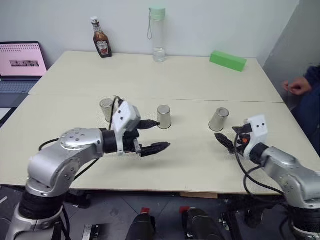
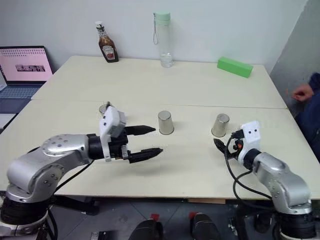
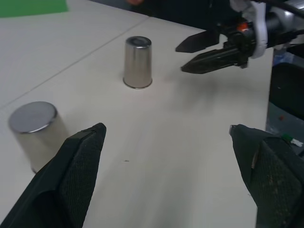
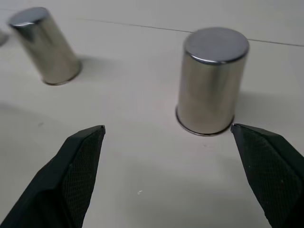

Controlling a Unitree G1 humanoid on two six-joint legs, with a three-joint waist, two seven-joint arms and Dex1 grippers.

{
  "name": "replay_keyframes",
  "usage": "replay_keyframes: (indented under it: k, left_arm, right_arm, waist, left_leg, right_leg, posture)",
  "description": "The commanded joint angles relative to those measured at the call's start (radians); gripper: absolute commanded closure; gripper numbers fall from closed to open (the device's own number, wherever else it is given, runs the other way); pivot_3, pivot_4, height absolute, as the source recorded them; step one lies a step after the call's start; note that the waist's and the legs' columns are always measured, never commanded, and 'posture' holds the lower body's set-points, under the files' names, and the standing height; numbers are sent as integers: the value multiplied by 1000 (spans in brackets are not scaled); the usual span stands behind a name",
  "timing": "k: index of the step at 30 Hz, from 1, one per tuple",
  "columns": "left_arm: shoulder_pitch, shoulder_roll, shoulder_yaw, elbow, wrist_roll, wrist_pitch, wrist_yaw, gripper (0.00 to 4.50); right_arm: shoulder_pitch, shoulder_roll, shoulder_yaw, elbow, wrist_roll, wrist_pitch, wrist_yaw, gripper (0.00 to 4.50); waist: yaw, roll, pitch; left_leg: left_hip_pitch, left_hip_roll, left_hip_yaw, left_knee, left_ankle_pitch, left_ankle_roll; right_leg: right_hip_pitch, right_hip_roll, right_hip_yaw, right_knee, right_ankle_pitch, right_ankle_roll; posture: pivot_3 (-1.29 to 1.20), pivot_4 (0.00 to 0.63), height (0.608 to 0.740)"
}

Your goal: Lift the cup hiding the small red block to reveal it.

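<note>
The fingers of the right gripper [image 4: 166,175] stand spread wide and hold nothing, their tips low over the surface [image 1: 200,85] and aimed at the right-hand steel cup [image 4: 212,80], which stands upside down just ahead of them. That cup sits nearer the right finger [image 4: 268,171] than the left one, so it is not centred in the gap. The left gripper [image 1: 153,135] also has its fingers wide and empty; it hovers above the surface just short of the middle cup [image 1: 164,116], with the left-hand cup [image 1: 106,109] partly behind its wrist.

All three cups look alike and the small red block is hidden under one of them, so which cup covers it cannot be told from here; choosing wrongly would reveal nothing. As I judge it, the main risk with the right-hand cup is the off-centre approach: the right finger could strike the smooth tapered wall and push or tip the cup, dragging whatever lies beneath. A grip low on polished steel could also slip as it rises. Only the left arm is near the middle cup, well apart from the right one, so a clash is unlikely as they stand.
</note>
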Motion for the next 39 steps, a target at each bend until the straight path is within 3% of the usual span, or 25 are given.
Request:
replay_keyframes:
  k: [1, 10, 22, 24, 30, 34, 39]
  left_arm:
    - [-32, -16, -21, 5, 20, -45, -13, 69]
    - [-56, -56, -51, 22, 39, -63, -8, 69]
    - [-64, -69, -62, 32, 54, -68, -9, 69]
    - [-63, -70, -63, 31, 56, -68, -9, 0]
    - [-71, -72, -65, 38, 61, -69, -13, 0]
    - [-67, -67, -65, 36, 63, -71, -15, 0]
    - [-44, -41, -37, 30, 58, -62, -19, 0]
  right_arm:
    - [-58, 40, 31, 123, -120, -134, -36, 0]
    - [-212, 118, 19, 449, -237, -345, -31, 0]
    - [-306, 176, 11, 608, -277, -471, 10, 0]
    - [-308, 176, 9, 620, -285, -490, 10, 293]
    - [-301, 182, 6, 621, -289, -510, 14, 1704]
    - [-284, 184, 5, 548, -276, -486, 18, 1790]
    - [-220, 121, -18, 207, -207, -252, 32, 1790]
  waist:
    - [1, 0, 0]
    - [1, 0, 0]
    - [1, 1, 0]
    - [1, 1, 0]
    - [1, 1, 0]
    - [1, 1, 0]
    - [2, 2, 1]
  left_leg:
    - [0, 0, 0, 0, 0, 0]
    - [-1, -1, 1, 0, 0, 0]
    - [-1, -1, 0, 0, 0, 0]
    - [-1, -1, 0, 0, 0, 0]
    - [-1, -1, -1, 0, 0, 0]
    - [-1, -1, 0, 0, 0, 0]
    - [-2, -1, -1, 0, 0, 0]
  right_leg:
    - [0, 0, 0, 0, 0, 0]
    - [0, -1, 0, -1, 1, 1]
    - [0, 0, 0, 0, 1, 1]
    - [0, -1, 0, 0, 1, 1]
    - [0, -1, 0, 0, 1, 0]
    - [0, -1, 0, 0, 1, 0]
    - [-1, -1, 1, 0, 1, 0]
  posture:
    - [0, 150, 740]
    - [0, 150, 740]
    - [0, 150, 740]
    - [0, 150, 740]
    - [0, 150, 740]
    - [0, 150, 740]
    - [0, 150, 740]
